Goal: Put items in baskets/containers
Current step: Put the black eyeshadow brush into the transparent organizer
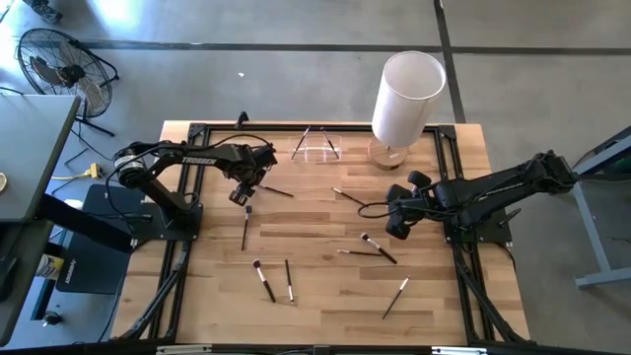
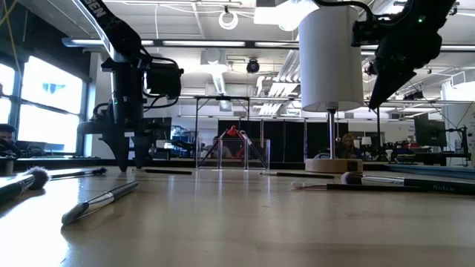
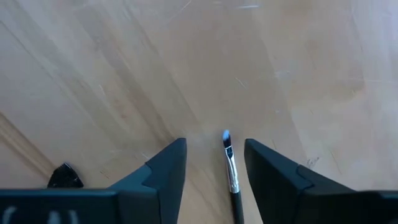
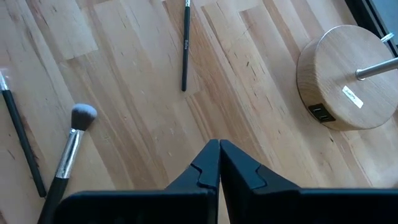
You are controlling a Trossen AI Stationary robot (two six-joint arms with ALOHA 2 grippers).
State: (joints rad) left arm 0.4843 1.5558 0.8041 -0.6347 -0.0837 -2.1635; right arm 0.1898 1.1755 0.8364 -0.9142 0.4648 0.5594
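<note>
- The left arm [image 1: 187,158] is showing matte black links with white lettering along its upper segment.
- A thin black cable is looping beside the right arm [image 1: 493,185], near its wrist.
- The left gripper [image 3: 214,171] is showing two dark, wedge-shaped fingers.
- The right gripper [image 4: 219,163] is showing angular dark fingers with stepped edges.

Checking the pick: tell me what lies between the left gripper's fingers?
A thin makeup brush lies between the open left gripper fingers, on bare wood; the left wrist view shows it.
</note>
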